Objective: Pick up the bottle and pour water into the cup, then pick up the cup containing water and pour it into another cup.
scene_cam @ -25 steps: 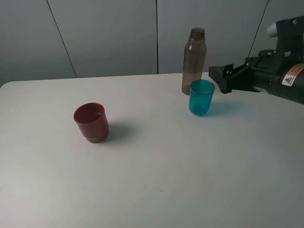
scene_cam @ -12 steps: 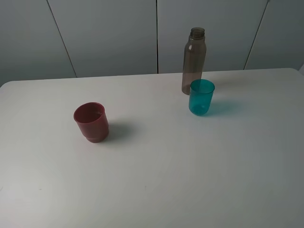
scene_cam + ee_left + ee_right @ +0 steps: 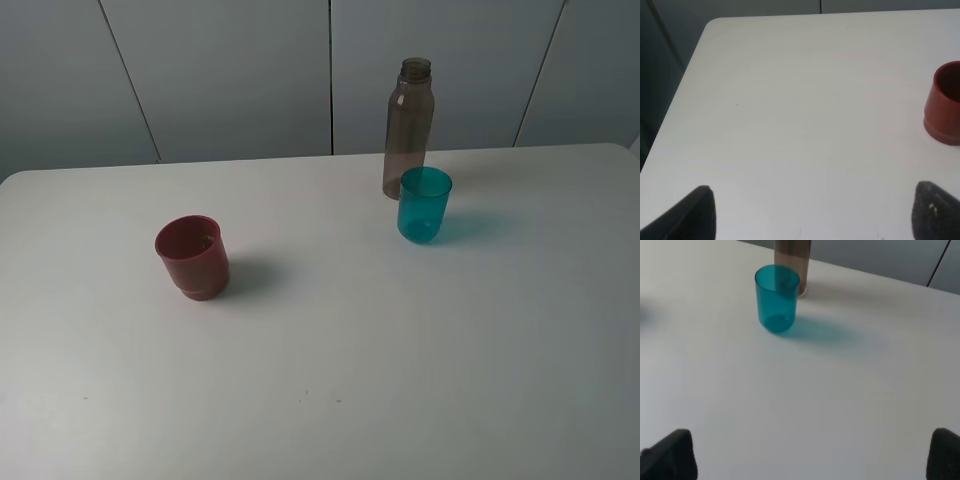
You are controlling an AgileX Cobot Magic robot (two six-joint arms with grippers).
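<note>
The tall smoky grey-brown bottle (image 3: 408, 128) stands uncapped at the back of the white table, and its lower part shows in the right wrist view (image 3: 792, 260). The teal cup (image 3: 424, 205) stands upright just in front of the bottle, also seen in the right wrist view (image 3: 776, 298). The dark red cup (image 3: 192, 257) stands upright at the left, also seen in the left wrist view (image 3: 945, 103). Neither arm shows in the high view. My left gripper (image 3: 815, 212) is open and empty, away from the red cup. My right gripper (image 3: 810, 455) is open and empty, well short of the teal cup.
The white table (image 3: 340, 340) has its left edge and rounded corner in the left wrist view (image 3: 685, 75). Grey wall panels (image 3: 220, 70) stand behind the table.
The right arm, which reached in from the right beside the teal cup a second ago, has pulled back out of the high view. The bottle and both cups have not moved.
</note>
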